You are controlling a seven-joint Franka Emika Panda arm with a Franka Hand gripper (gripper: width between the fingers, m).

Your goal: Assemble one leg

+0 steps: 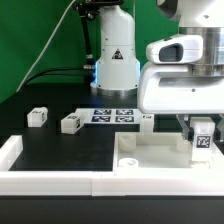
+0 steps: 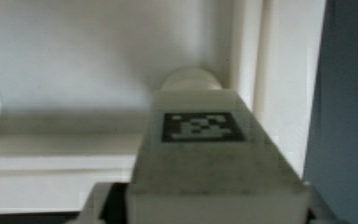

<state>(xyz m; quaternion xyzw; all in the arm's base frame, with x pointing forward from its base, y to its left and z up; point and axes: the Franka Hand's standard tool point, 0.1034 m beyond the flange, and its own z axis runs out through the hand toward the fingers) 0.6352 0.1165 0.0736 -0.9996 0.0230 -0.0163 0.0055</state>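
My gripper [image 1: 203, 133] is shut on a white leg [image 1: 203, 142] with a black-and-white tag on its side. It holds the leg upright over the right end of the wide white panel [image 1: 150, 155]; I cannot tell whether the leg touches the panel. In the wrist view the held leg [image 2: 202, 140] fills the middle between my gripper's [image 2: 202, 203] jaws, its rounded tip pointing at the panel [image 2: 87, 130]. Two more legs [image 1: 38, 117] [image 1: 71, 122] lie loose on the black table at the exterior view's left.
The marker board [image 1: 112, 115] lies flat behind the panel. A white rail [image 1: 40, 180] runs along the table's front and left edge. The arm's base [image 1: 115, 60] stands at the back.
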